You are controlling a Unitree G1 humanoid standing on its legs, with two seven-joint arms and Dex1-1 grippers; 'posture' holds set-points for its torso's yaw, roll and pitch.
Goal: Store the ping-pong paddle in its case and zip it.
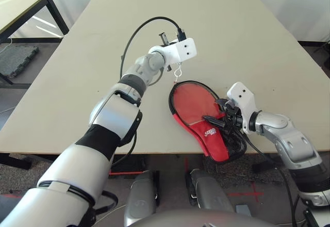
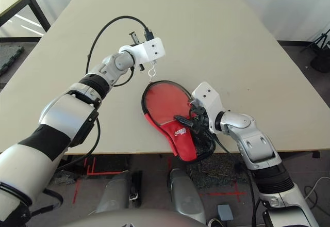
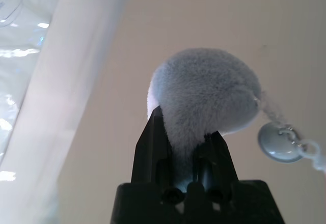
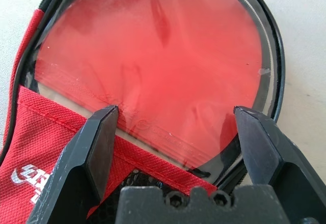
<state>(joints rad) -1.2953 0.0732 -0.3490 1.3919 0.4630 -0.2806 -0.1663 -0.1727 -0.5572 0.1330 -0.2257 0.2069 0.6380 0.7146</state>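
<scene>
From the head camera, the case (image 1: 203,116) lies red side up at the table's (image 1: 247,41) near edge, seemingly with the paddle inside. The left gripper (image 1: 178,71) pinches a fluffy zipper charm above its far rim, apparently to draw the zip. A white logo is too small to read.

Left wrist: pompom (image 3: 206,94) clamped.

Right wrist: right gripper (image 4: 175,137), wide, empty, hovers over the window.

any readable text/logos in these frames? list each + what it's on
White logo on the red fabric of the case: too small and blurred to read, in the head views as in the right wrist view, where it is partly hidden by a gripper finger.
Small embossed print on the clear window near its lower seam: not legible.
No other text, numbers or signs to be read.
</scene>
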